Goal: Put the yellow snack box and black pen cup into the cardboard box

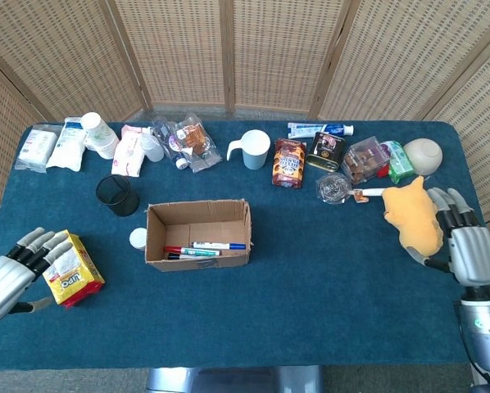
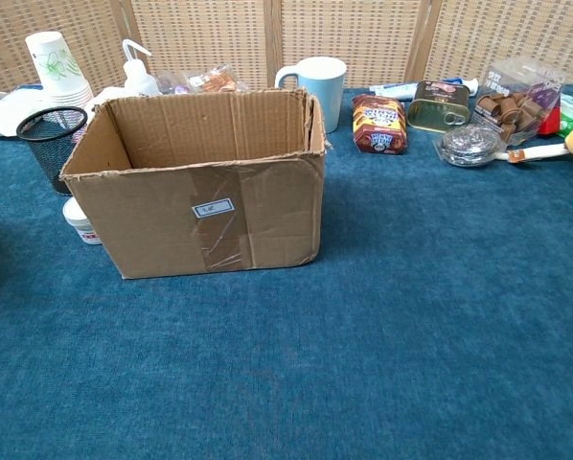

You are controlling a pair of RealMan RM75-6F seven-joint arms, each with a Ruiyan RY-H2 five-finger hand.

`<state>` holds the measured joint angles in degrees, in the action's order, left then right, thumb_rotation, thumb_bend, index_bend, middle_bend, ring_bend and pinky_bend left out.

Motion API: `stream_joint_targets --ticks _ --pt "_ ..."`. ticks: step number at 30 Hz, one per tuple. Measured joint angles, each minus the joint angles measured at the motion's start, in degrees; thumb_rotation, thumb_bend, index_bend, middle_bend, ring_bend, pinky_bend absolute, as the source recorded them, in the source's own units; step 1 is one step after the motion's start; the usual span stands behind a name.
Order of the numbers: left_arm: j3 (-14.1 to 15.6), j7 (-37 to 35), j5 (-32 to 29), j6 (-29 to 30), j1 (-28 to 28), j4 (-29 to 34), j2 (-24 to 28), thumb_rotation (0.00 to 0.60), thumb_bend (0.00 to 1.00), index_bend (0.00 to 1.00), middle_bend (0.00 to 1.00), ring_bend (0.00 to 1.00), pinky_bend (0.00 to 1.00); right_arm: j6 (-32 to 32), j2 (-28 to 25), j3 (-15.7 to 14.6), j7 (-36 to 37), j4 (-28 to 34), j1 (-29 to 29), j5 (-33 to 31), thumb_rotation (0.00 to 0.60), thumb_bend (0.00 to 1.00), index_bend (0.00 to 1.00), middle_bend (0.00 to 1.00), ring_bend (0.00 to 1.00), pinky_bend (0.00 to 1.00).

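Two hands show in our head view, and neither holds anything. Our left hand [image 1: 14, 274] sits at the near left edge of the table, fingers spread apart and stretched toward the yellow snack box [image 1: 67, 268]; the fingertips lie right at the packet's left edge, though we cannot tell whether they touch it. Our right hand [image 1: 466, 246] is at the far right edge, fingers apart, just beside the yellow plush toy [image 1: 414, 218], which lies between it and the rest of the table. Neither hand shows in the chest view.

Moving inward from the left hand, the yellow snack box lies flat on the blue table [image 1: 310, 303], well apart from the cardboard box [image 1: 197, 236]. That box stands open near the middle, with several markers [image 1: 206, 248] lying on its floor. A small white jar [image 1: 138, 238] sits just beside its left wall. Behind and to the left of the cardboard box stands the black pen cup [image 1: 117, 195], upright, near it and outside it.

Along the back edge we see white packets [image 1: 54, 147], a stack of paper cups [image 1: 100, 134], a pink-and-white pack [image 1: 130, 149], clear bags [image 1: 183, 139], a pale blue mug [image 1: 251, 149], a brown snack pouch [image 1: 288, 162], a dark tin [image 1: 324, 151], a toothpaste tube [image 1: 319, 129] and a clear box of brown pieces [image 1: 366, 158].

In the chest view the cardboard box [image 2: 205, 192] fills the left centre, the black pen cup [image 2: 50, 142] half hidden behind its left corner, the mug [image 2: 317, 88] behind its right.
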<state>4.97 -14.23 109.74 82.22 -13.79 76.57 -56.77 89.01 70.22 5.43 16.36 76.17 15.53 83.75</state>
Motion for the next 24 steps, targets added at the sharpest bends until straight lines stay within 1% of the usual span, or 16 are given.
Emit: stream_joint_targets --ticks 7,15,20,24 --pt "1.42 3.17 2.09 -1.42 -2.25 -1.26 1.18 0.600 0.02 0.00 0.00 0.00 0.01 1.02 -1.46 0.36 0.43 0.07 -2.62 -0.69 0.600 0.00 0.07 0.03 0.00 0.16" --pt "2.70 7.64 1.56 -4.79 -2.98 -2.46 1.40 0.600 0.02 0.00 0.00 0.00 0.00 0.54 -1.87 0.90 1.72 -0.71 -4.33 -1.63 0.600 0.00 0.07 0.03 0.00 0.13" --pt "3.80 9.39 0.73 -7.70 -3.42 -4.08 0.75 0.600 0.02 0.00 0.00 0.00 0.00 0.71 -2.05 0.52 1.03 -0.69 -5.06 -0.55 0.600 0.00 0.08 0.03 0.00 0.12" --pt "4.39 10.08 0.23 -9.28 -4.02 -6.34 -0.36 0.600 0.02 0.00 0.00 0.00 0.00 1.27 -2.54 0.26 -0.81 0.59 -5.31 0.98 0.600 0.00 0.09 0.03 0.00 0.11"
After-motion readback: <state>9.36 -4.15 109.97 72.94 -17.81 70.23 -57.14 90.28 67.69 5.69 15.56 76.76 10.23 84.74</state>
